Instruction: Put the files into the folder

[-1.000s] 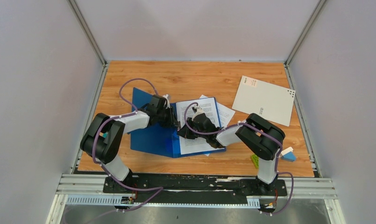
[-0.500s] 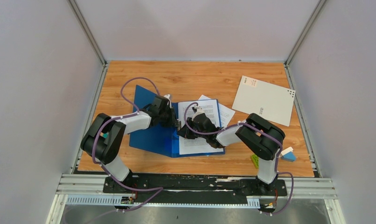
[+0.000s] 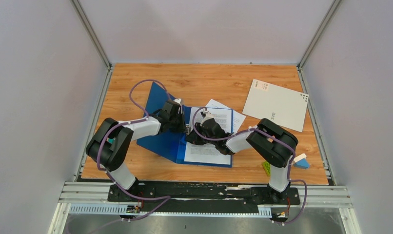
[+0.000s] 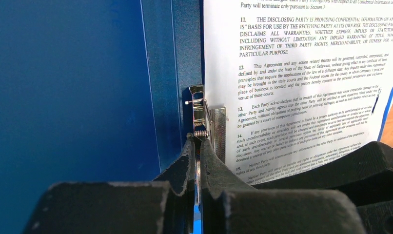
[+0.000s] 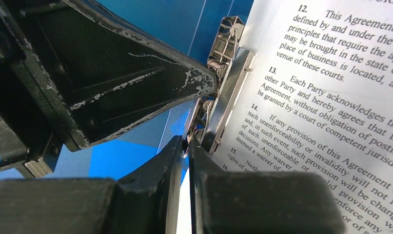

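Observation:
The blue folder [image 3: 161, 140] lies open mid-table, its left cover tilted up. A white printed sheet [image 3: 210, 127] lies on its right half, held under the metal clip [image 4: 199, 108] at the spine. A second printed sheet [image 3: 235, 117] sticks out from under the folder's far right corner. My left gripper [image 3: 185, 125] is shut on the clip's lever, seen in the left wrist view [image 4: 197, 139]. My right gripper [image 3: 190, 138] is slightly open at the clip's near end [image 5: 204, 124], its tips [image 5: 187, 142] just below the left fingers [image 5: 136, 87].
A stiff pale grey cover [image 3: 276, 105] lies at the back right. A small blue block [image 3: 301, 162] and a green piece [image 3: 266, 168] sit by the right arm's base. Grey walls close in the wooden table [image 3: 209, 80] on three sides.
The folder's left cover has tipped up and its far corner swung right. The folder has turned a little clockwise. The left gripper has shut at the clip, the right one has opened a little.

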`<state>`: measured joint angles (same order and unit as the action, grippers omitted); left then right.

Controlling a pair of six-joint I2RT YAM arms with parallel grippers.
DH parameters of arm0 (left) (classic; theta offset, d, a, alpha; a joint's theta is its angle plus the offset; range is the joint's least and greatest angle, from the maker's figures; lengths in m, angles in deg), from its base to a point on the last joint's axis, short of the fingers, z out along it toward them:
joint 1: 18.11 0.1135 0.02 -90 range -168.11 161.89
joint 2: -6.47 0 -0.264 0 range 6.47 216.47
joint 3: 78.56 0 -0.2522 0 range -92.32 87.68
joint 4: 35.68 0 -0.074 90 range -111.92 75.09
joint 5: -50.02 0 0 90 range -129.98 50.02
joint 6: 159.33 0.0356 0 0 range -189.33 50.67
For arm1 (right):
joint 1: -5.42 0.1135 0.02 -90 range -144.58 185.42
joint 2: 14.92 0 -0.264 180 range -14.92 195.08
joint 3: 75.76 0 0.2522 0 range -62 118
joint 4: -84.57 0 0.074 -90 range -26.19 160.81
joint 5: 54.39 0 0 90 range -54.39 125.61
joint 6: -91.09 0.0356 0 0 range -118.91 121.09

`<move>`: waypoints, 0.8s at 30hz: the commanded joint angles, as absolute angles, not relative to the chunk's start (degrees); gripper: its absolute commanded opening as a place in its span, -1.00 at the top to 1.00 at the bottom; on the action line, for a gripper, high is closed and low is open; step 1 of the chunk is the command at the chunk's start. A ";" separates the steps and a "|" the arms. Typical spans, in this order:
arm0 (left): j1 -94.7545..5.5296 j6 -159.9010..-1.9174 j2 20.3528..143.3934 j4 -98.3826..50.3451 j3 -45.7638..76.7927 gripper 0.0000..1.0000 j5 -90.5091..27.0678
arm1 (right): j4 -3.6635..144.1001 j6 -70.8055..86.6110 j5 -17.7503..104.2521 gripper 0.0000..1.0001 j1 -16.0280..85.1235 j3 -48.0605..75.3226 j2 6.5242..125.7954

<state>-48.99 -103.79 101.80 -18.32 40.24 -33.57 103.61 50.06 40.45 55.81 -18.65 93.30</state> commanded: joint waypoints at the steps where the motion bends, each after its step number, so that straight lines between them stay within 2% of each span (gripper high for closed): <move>1: -49.50 -100.09 106.48 -11.06 42.27 1.00 -39.88 | 92.59 46.38 38.30 0.74 56.02 -20.41 94.21; 15: -49.49 -99.98 105.92 -10.21 41.16 1.00 -41.57 | 88.95 41.60 41.51 0.34 54.99 -20.74 83.63; 24: -49.64 -100.84 104.02 -9.56 38.08 0.98 -38.39 | 83.53 39.12 41.00 0.26 53.62 -21.95 74.47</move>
